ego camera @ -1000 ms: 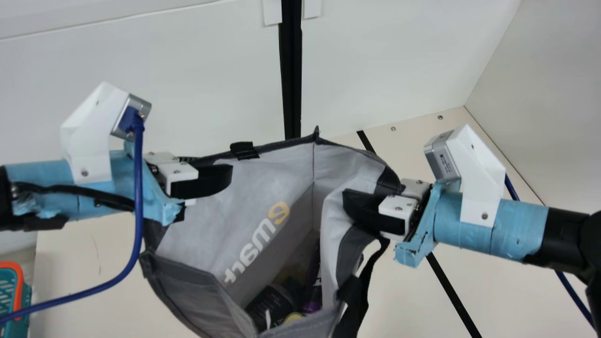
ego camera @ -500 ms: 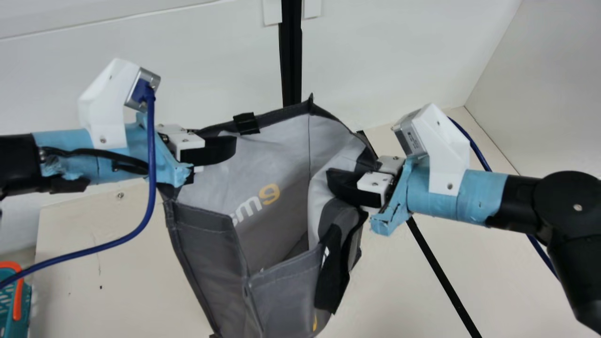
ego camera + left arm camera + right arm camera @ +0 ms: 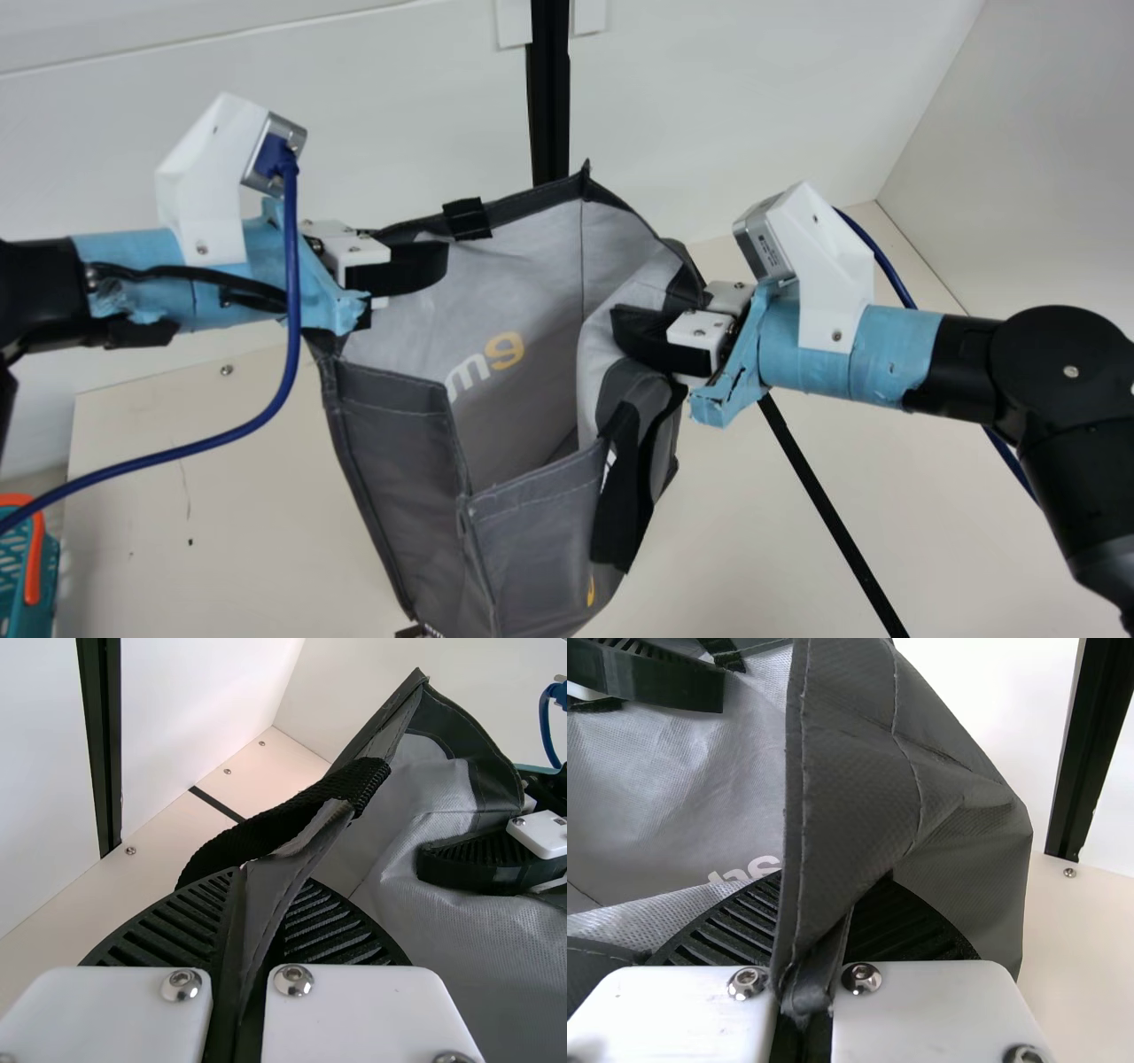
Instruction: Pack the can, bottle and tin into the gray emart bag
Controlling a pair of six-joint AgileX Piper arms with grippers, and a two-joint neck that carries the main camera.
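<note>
The gray emart bag (image 3: 399, 478) hangs open between both arms in the main view, its walls hiding its contents. My left gripper (image 3: 434, 266) is shut on the rim at its left side; in the left wrist view the same gripper (image 3: 239, 921) pinches the bag's edge (image 3: 283, 881) beside a black strap. On the opposite rim my right gripper (image 3: 625, 332) is shut on the fabric. From the right wrist, this gripper (image 3: 819, 921) clamps a folded edge of the dark bag cloth (image 3: 859, 771). Can, bottle and tin are hidden from sight.
A teal and orange basket (image 3: 31, 558) stands at the far left. Behind the bag rises a white wall with a black upright post (image 3: 549, 97). A blue cable (image 3: 266, 416) loops down from the left wrist. The cream table (image 3: 221, 523) lies below.
Both arms have moved up in the main view, lifting the bag, and the right arm has also shifted left. The dark bottle and other contents seen earlier inside are now hidden by the bag's front.
</note>
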